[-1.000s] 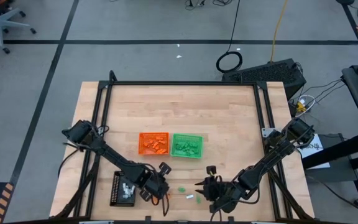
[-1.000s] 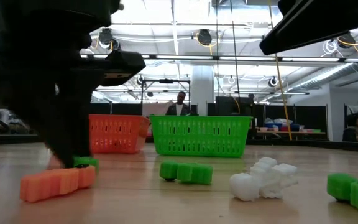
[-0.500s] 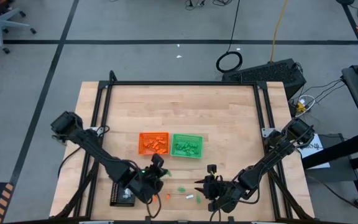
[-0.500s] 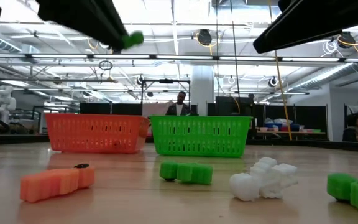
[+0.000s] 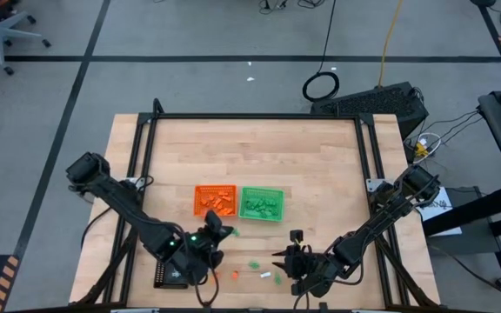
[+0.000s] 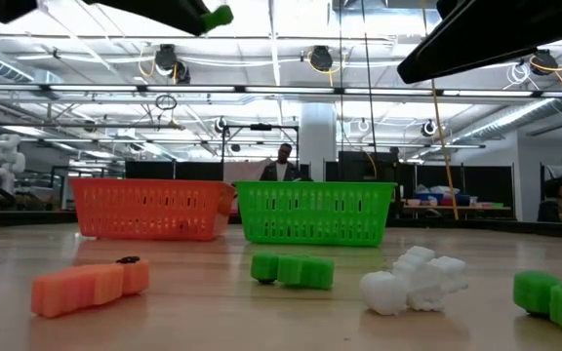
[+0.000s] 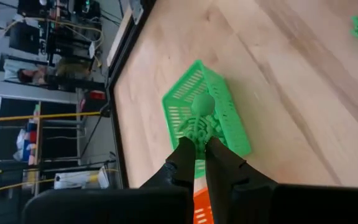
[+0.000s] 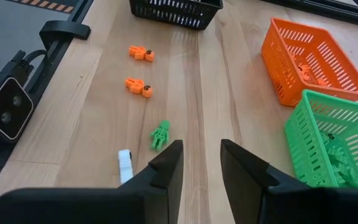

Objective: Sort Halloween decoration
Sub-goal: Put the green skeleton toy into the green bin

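My left gripper (image 7: pixel 199 144) is shut on a small green skeleton trinket (image 7: pixel 201 118) and hangs in the air near the table's front, short of the green tray (image 5: pixel 261 203). In the low view the trinket (image 6: pixel 214 16) shows high above the table. The orange tray (image 5: pixel 215 200) stands left of the green one. My right gripper (image 8: pixel 197 163) stands open above the front of the table with nothing between its fingers. Loose trinkets lie on the wood ahead of it: two orange (image 8: pixel 141 53) (image 8: pixel 138 86), one green (image 8: pixel 160 135), one white (image 8: pixel 125 163). My left gripper pinches the green skeleton's lower end (image 7: pixel 198 137) between its two fingertips. The fingers slant downward toward the right. The figure sticks out past the fingertips, head end (image 7: pixel 202 102) foremost, lifted clear of the table.
A black tray (image 5: pixel 165 273) sits at the front left, partly under my left arm. Both coloured trays hold trinkets of their own colour. In the low view an orange (image 6: pixel 91 286), a green (image 6: pixel 293 270) and a white trinket (image 6: pixel 415 280) lie on the wood before the trays.
My left gripper has risen from the table beside the orange trinket, carrying the green trinket up clear of the wood, and has drifted toward the far edge and the green tray. It has tipped from pointing steeply down to a shallower slant.
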{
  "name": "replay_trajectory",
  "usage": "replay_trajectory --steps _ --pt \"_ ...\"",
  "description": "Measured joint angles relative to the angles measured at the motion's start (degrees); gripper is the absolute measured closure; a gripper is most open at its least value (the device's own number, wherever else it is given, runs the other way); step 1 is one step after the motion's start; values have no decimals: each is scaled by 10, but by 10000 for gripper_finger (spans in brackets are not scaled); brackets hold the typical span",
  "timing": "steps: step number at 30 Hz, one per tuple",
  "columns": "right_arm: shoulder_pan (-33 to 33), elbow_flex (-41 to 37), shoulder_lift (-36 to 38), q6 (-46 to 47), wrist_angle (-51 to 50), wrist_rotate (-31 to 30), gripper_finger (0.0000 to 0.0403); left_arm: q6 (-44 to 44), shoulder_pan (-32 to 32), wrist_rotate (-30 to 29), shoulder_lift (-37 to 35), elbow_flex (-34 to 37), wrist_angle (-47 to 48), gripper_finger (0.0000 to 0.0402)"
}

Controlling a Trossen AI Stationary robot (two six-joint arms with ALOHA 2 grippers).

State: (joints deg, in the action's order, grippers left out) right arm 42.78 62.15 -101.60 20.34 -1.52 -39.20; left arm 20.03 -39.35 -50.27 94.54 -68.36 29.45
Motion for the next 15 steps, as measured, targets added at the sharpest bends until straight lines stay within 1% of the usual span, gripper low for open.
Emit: replay_trajectory --steps 4,7,10,15 --pt "-5 0 0 0 0 0 312 -2 -12 -15 -1 0 -5 385" --pt "-9 0 0 0 0 0 312 -21 -21 -47 -1 0 -5 385" --pt "-11 0 0 0 1 0 312 -76 -26 -75 -1 0 -6 385" --pt "-12 0 0 0 5 0 312 -175 -28 -77 -1 0 -6 385"
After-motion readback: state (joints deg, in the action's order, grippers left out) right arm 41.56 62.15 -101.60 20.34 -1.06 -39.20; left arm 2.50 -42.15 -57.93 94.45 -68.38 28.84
